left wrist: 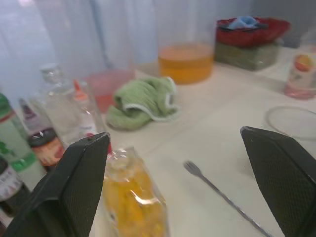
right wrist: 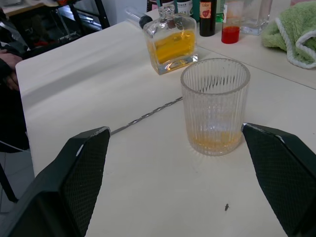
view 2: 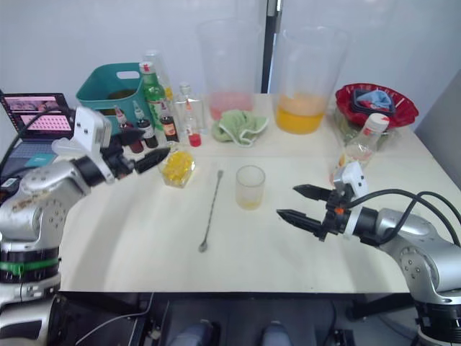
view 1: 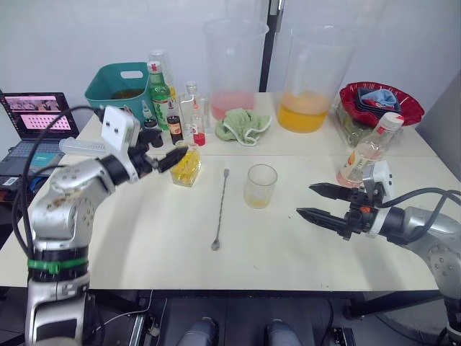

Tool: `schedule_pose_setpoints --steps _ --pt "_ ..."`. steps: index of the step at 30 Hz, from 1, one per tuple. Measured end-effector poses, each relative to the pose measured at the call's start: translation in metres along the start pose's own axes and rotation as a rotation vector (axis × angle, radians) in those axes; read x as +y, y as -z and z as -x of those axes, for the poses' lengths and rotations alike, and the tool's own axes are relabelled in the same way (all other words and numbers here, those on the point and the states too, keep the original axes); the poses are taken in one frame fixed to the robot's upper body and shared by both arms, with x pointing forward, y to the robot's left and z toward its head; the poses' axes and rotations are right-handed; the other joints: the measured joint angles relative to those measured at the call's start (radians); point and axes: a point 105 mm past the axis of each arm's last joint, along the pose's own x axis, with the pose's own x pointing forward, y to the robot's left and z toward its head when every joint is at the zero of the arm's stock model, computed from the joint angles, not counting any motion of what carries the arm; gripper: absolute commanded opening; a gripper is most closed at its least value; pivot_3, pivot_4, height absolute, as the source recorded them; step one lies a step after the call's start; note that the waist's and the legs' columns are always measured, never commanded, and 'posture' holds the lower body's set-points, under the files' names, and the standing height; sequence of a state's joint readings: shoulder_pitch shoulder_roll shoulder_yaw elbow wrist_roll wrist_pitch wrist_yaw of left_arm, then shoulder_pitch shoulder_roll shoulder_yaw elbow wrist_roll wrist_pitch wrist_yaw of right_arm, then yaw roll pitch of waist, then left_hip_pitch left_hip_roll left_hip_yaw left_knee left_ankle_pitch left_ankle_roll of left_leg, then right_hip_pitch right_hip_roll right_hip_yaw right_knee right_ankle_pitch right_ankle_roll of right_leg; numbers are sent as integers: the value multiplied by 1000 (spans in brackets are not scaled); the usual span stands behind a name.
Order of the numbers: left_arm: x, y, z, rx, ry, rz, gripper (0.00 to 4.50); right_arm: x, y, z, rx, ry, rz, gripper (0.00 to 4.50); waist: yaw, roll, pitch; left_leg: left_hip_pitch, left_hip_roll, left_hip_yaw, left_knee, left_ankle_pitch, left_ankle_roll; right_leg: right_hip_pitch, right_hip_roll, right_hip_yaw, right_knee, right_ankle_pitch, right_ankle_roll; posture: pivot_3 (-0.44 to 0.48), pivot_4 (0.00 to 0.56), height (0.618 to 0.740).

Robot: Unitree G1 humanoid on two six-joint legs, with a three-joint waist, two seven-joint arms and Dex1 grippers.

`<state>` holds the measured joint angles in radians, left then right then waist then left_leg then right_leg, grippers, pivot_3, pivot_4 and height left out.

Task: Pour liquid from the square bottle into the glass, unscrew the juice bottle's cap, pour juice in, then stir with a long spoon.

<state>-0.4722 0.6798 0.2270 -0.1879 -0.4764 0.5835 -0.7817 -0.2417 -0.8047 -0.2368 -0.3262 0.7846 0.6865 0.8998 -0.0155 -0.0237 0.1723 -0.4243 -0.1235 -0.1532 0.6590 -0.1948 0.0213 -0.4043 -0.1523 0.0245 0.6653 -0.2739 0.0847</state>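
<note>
Your left gripper (view 1: pixel 164 150) hangs w/ fingers spread wide, just left of the square bottle (view 1: pixel 186 166), not gripping it; one fingertip sits right at the bottle's left side, can't tell if it touches. The square bottle stands upright on the table (view 1: pixel 144 238), left of centre, yellow liquid inside.

Your right gripper (view 1: pixel 314 202) is also wide open, holding nothing, well above the table on the right, fingers pointing left toward the glass (view 1: pixel 261 185). The glass stands upright near table centre, apart from both grippers, w/ a thin layer of yellowish liquid at the bottom.

The long spoon (view 1: pixel 220 210) lies flat btw. square bottle and glass, running near-to-far, bowl at the near end, touching neither.

The juice bottle (view 1: pixel 366 153) stands on the right, farther than your right gripper, w/ pink liquid low down and the juice bottle's cap (view 1: pixel 392 120) on top.

Far side: green cloth (view 1: pixel 242 125), two big beakers, one w/ pink liquid (view 1: pixel 234 66), one w/ orange (view 1: pixel 311 79); a green glass bottle (view 1: pixel 158 92) and small sauce bottles (view 1: pixel 174 122) at far left by a teal bin (view 1: pixel 119 88). Red bowl (view 1: pixel 380 104) at far right.
</note>
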Motion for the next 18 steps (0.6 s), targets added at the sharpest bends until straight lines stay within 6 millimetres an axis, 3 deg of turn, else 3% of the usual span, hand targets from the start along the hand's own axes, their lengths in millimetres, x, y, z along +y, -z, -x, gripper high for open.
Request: schedule_pose_setpoints --steps 4,9,18 --pt "-13 17 18 55 121 40 4483 -2 5 2 16 17 -4 4500 10 0 0 0 0 0 0 0 0 0 1 0 -1 0 0 0 150 740" --pt "-31 27 37 70 283 65 4483 5 31 10 42 79 -78 4500 26 0 0 1 1 0 -1 0 0 0 0 1 -1 0 0 0 150 740" --pt "-41 13 29 -75 420 103 4483 27 53 34 -89 284 -118 4500 31 0 0 2 1 1 -1 0 0 1 1 2 -1 0 0 0 150 740"
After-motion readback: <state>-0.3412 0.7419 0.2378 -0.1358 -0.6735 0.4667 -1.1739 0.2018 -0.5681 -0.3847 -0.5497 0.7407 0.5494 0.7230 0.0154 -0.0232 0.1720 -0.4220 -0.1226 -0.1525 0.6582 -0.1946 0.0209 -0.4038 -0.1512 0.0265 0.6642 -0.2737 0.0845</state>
